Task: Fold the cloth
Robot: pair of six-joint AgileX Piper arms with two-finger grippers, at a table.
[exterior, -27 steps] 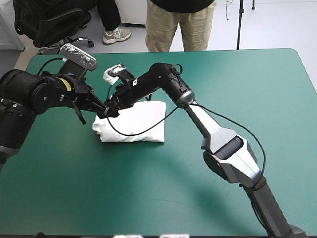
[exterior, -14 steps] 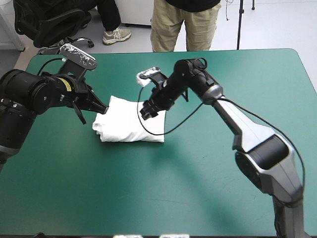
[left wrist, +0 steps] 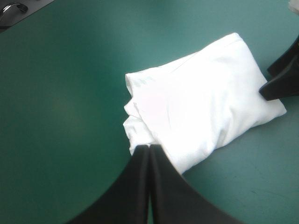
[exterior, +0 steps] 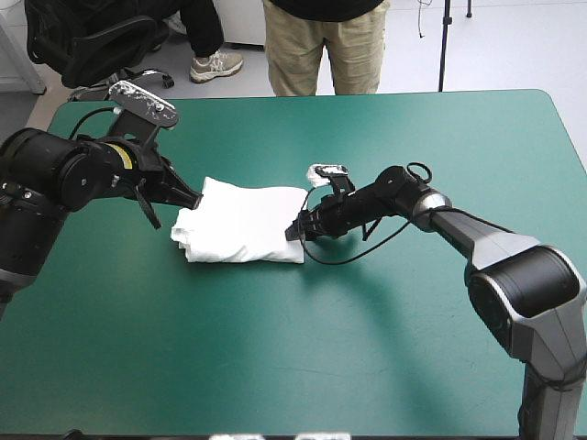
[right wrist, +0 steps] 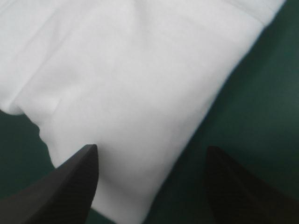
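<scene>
Folded T-shirt (exterior: 243,225) lies on the teal-green bench (exterior: 413,348). Left gripper (left wrist: 148,148) hovers above one end, jaws pressed together; right gripper (right wrist: 152,149) sits at the opposite end, jaws spread.

You're in a lab, by the look of it. A bench (exterior: 275,348) with a teal-green cover, a black swivel chair (exterior: 92,41) at eleven o'clock, and a bare pale floor (exterior: 514,46).

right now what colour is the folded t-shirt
Plain white, no print visible; the T-shirt shows best in the left wrist view.
</scene>
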